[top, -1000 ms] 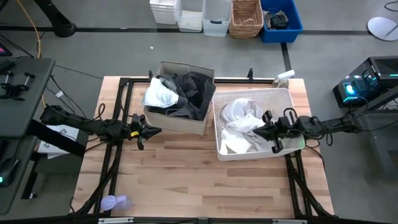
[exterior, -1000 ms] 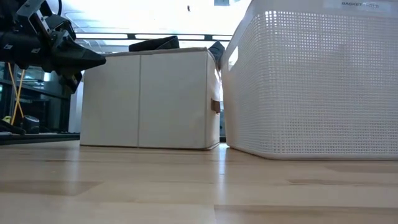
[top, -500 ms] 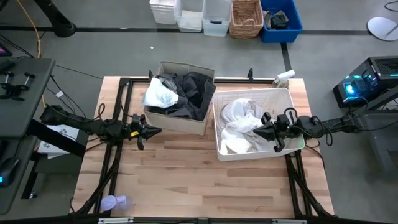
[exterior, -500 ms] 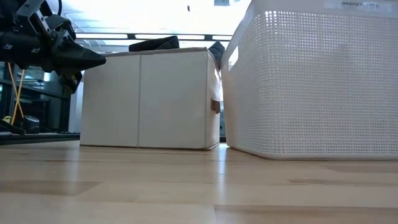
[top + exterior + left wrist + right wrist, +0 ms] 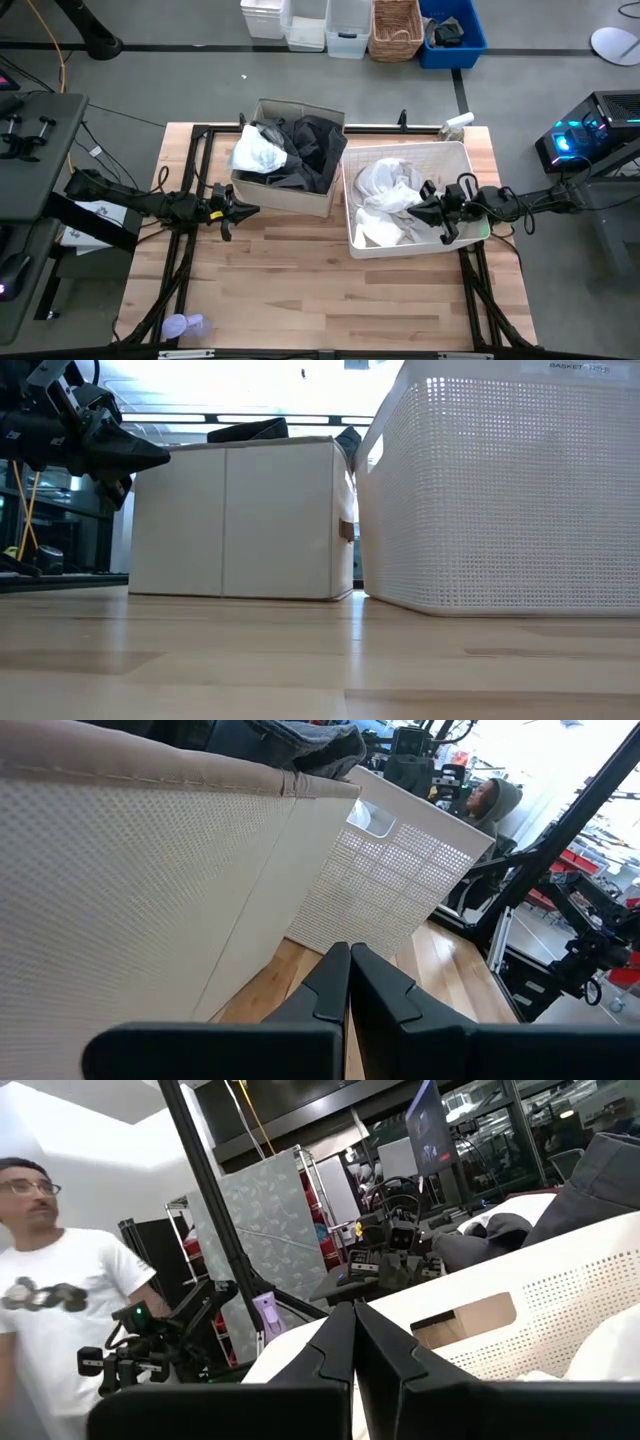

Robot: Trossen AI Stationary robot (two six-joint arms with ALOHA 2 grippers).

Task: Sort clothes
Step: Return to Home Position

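- Left claw (image 5: 240, 210), clenched and empty, sits just outside the organizer (image 5: 290, 197); the dark clothes (image 5: 305, 150) lie beyond that wall.
- Right claw (image 5: 415, 210), clenched and empty, hovers over the white clothes (image 5: 385, 190) in the bin (image 5: 400, 249).

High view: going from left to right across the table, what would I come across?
In order: lavender object → left gripper → beige box → white basket. The right gripper hangs over the basket, so it has no place of its own.
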